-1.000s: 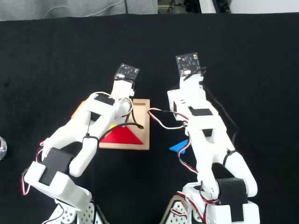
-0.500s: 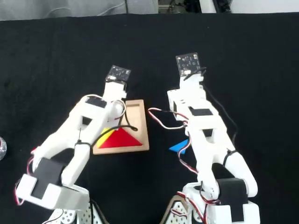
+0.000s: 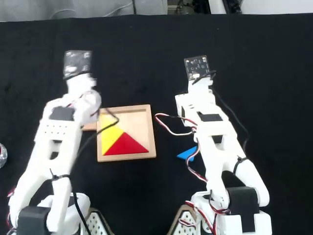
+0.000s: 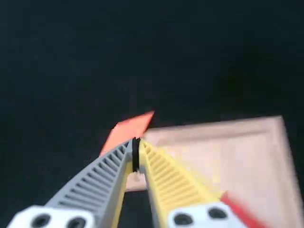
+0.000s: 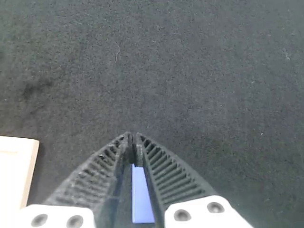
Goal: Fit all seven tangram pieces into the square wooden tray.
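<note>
Looking along my left gripper, I see its jaws pressed together above a corner of the tray. An orange piece lies just outside that corner. Inside the tray, a yellow triangle and a red triangle touch. My right gripper is closed too, off the tray's opposite side, where a blue piece lies on the bench.
</note>
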Controlling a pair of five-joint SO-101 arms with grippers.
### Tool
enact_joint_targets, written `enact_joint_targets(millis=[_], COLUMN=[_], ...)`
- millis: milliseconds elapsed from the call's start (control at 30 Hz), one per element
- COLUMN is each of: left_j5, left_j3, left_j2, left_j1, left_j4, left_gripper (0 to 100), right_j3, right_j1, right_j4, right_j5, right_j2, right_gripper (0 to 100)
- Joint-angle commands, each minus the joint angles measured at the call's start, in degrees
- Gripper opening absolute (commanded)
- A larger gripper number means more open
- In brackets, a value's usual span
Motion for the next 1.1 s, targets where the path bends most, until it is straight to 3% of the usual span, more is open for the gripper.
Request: enact_joint_targets(millis=[0,100,333,467,800,933,1067], left_j5=[-10.6,-15.0,-14.1,-7.6,-8.0,-13.1,-13.7], left_j3=[4.8,6.0,-1.4,-6.2,-21.8,-24.7,-25.9], left_j2=[-2.0,-2.0,0.1,7.0,31.6,34.5,35.8], left_j1=[-4.0,-5.9,-8.0,-8.1,-9.5,-9.3,-9.4], left_j4=[-0.4,-2.4,-2.4,-2.4,-0.9,2.9,3.2], left_gripper=[11,11,13,22,22,22,22], right_j3=[-0.4,-0.4,-0.3,-0.3,-0.3,-0.5,-0.5], right_j1=[-0.7,-0.8,-0.8,-0.9,-0.9,-0.8,-0.8], right_j4=[-1.4,-1.4,-1.4,-1.4,-1.4,-1.4,-1.4], right_j5=[0.0,0.0,0.0,0.0,0.0,0.0,0.0], right_j2=[-2.2,-2.2,-2.2,-2.2,-2.2,-2.2,-2.2], right_gripper=[1.1,1.1,1.1,1.1,1.1,1.1,1.1])
